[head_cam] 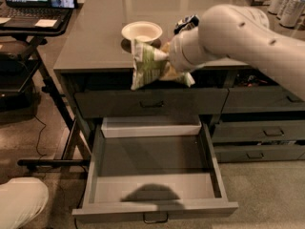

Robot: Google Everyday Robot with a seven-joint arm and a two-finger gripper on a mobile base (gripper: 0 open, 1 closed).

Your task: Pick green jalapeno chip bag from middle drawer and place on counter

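Note:
My gripper [167,66] is shut on the green jalapeno chip bag [145,63], a pale green and white glossy bag. It holds the bag in the air in front of the counter's [100,37] front edge, just below the white bowl [141,31]. The white arm reaches in from the right and covers part of the counter. The middle drawer [152,168] stands pulled wide open below the bag, and nothing shows inside it.
A black-and-silver snack bag [187,23] lies on the counter behind the arm. Cans [286,1] stand at the back right. A laptop on a black stand [33,8] is at the left. More closed drawers [267,132] are on the right. A white object [21,202] is at bottom left.

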